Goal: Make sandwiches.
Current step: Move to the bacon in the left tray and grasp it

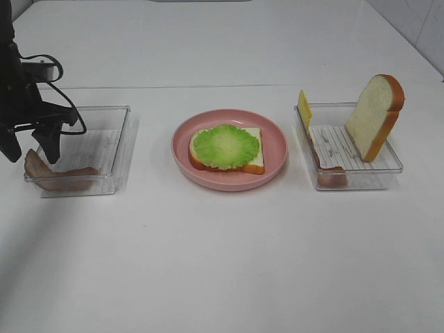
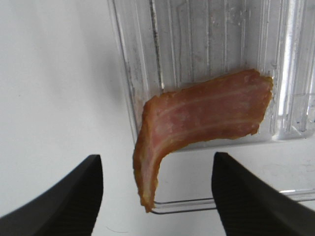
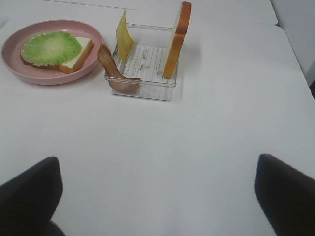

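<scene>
A bread slice (image 1: 254, 164) with a green lettuce leaf (image 1: 225, 146) on it lies on the pink plate (image 1: 276, 148); both also show in the right wrist view (image 3: 51, 46). A brown bacon strip (image 1: 54, 177) lies in the left clear tray (image 1: 104, 149), one end over its rim. My left gripper (image 1: 31, 149) hangs open just above it; in the left wrist view the bacon (image 2: 206, 115) lies between the spread fingers (image 2: 64, 196). The right tray (image 1: 357, 159) holds a second bread slice (image 1: 374, 116) upright, a yellow cheese slice (image 1: 304, 107) and a bacon strip (image 1: 331, 175). My right gripper (image 3: 157, 196) is open, out of the high view.
The white table (image 1: 222, 263) carries the two trays and the plate in a row. The right wrist view shows the right tray (image 3: 142, 66) far ahead of the open fingers (image 3: 29, 196), with bare table between.
</scene>
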Available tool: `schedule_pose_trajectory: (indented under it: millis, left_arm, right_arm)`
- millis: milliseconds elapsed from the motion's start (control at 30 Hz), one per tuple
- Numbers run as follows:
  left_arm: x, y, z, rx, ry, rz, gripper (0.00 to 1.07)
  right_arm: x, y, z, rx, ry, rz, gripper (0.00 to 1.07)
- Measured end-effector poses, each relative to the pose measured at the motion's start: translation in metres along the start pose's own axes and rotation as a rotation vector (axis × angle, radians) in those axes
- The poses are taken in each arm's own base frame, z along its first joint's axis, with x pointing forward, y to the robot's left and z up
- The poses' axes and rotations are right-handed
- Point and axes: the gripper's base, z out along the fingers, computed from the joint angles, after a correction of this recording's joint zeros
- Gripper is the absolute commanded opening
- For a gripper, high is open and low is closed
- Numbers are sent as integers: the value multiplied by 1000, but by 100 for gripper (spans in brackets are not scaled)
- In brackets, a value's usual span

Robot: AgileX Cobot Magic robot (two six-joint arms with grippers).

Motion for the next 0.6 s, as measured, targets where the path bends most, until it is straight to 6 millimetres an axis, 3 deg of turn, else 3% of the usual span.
schedule_pose_trajectory:
  millis: [200, 367, 600]
  left_arm:
    - [0, 0, 0, 0, 0, 0, 51]
    - [0, 0, 0, 0, 1, 0, 41]
    - [0, 0, 0, 0, 2, 0, 40]
  right_arm:
    - [0, 0, 0, 0, 0, 0, 98]
    - [0, 0, 0, 0, 0, 0, 98]
    - [0, 0, 0, 0, 0, 0, 98]
